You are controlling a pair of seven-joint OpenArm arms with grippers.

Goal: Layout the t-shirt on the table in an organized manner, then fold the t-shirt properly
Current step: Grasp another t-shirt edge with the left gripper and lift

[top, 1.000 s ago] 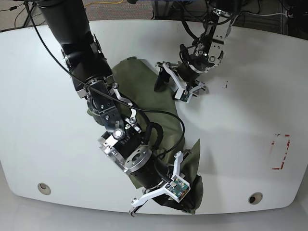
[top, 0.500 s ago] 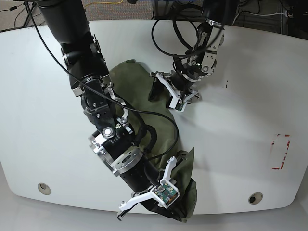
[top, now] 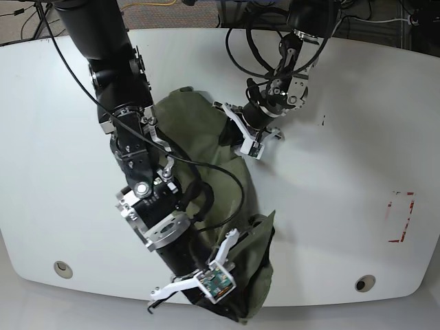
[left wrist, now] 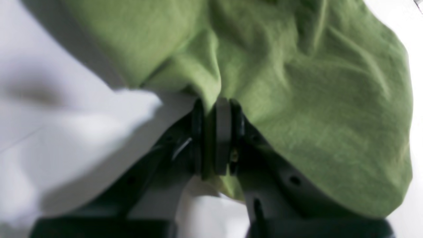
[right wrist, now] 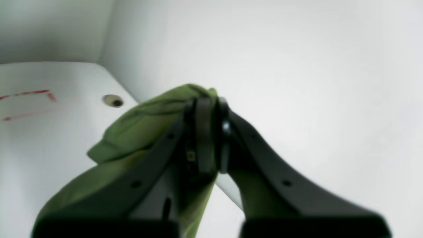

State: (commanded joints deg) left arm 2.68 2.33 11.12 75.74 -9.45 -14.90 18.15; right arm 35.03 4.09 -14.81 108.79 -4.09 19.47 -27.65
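Your right gripper (top: pixel 206 292), at the near edge of the table (top: pixel 330 206), is clamped on a bunched fold of the t-shirt (top: pixel 206 179). The olive garment runs crumpled from there up toward the far middle, where your left gripper (top: pixel 237 137) pinches another fold between its 2 fingers.

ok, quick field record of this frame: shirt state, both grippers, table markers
t-shirt: olive green, bunched in a long diagonal strip, not laid flat
left gripper: shut on a pinched fold of the t-shirt
right gripper: shut on the t-shirt, at its end by the table's near edge
table: white, glossy
grommets: one at each near corner
red tape rectangle: bare, clear of the shirt
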